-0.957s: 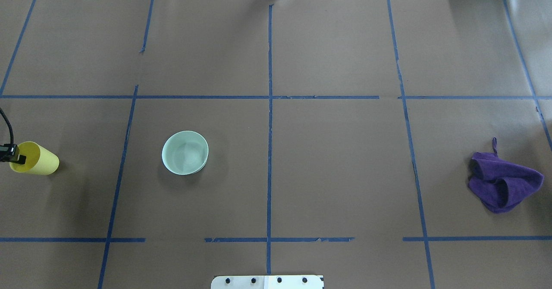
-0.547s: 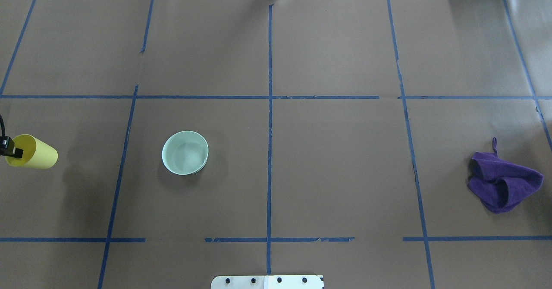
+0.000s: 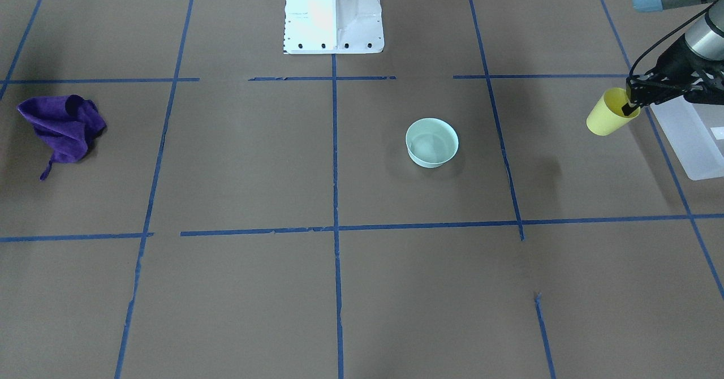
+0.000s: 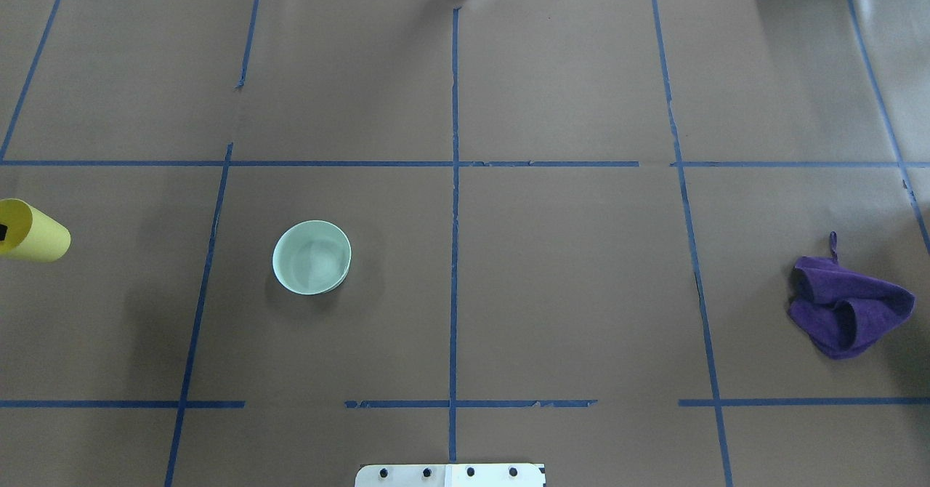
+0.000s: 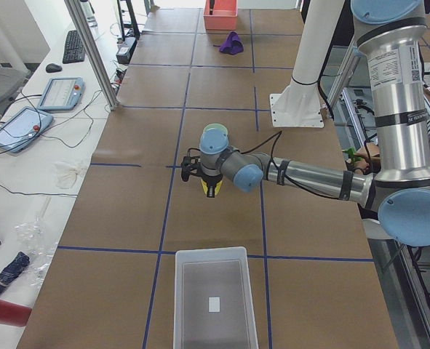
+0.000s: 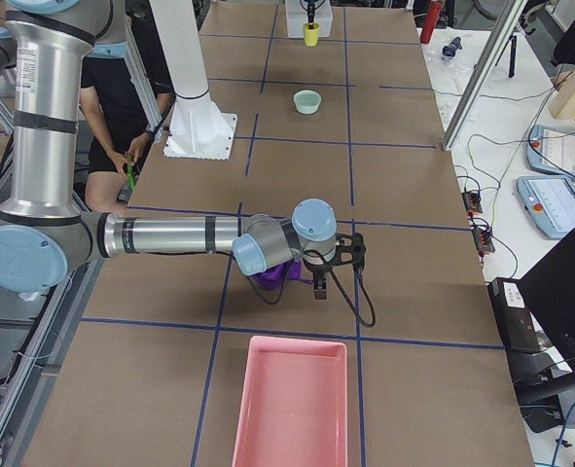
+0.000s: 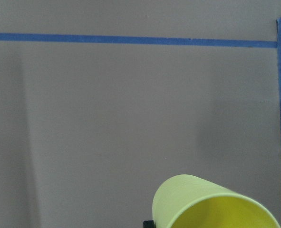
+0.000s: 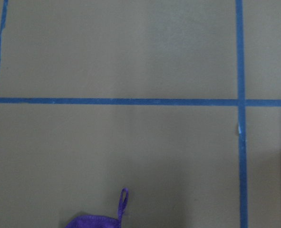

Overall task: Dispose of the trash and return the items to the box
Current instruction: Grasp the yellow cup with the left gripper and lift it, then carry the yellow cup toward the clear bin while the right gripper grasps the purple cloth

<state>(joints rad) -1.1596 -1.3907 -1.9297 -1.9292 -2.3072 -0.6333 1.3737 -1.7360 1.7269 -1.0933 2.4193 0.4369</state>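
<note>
My left gripper (image 3: 629, 106) is shut on the rim of the yellow cup (image 3: 608, 117), one finger inside it. It holds the cup tilted above the table, just beside the translucent white box (image 3: 687, 136). The cup shows at the left edge of the overhead view (image 4: 35, 230), in the left wrist view (image 7: 211, 204) and in the exterior left view (image 5: 209, 187), a short way from the box (image 5: 215, 298). My right gripper (image 6: 322, 280) hangs over the purple cloth (image 6: 268, 277); I cannot tell whether it is open or shut.
A pale green bowl (image 4: 312, 256) stands upright left of the table's middle. The crumpled purple cloth (image 4: 846, 312) lies at the far right. A pink tray (image 6: 292, 399) sits at the table's right end. The robot's base plate (image 3: 334, 11) is at the near edge.
My left gripper has carried the yellow cup further left and a little away from the robot, almost out of the overhead view. The bowl and the cloth have not moved.
</note>
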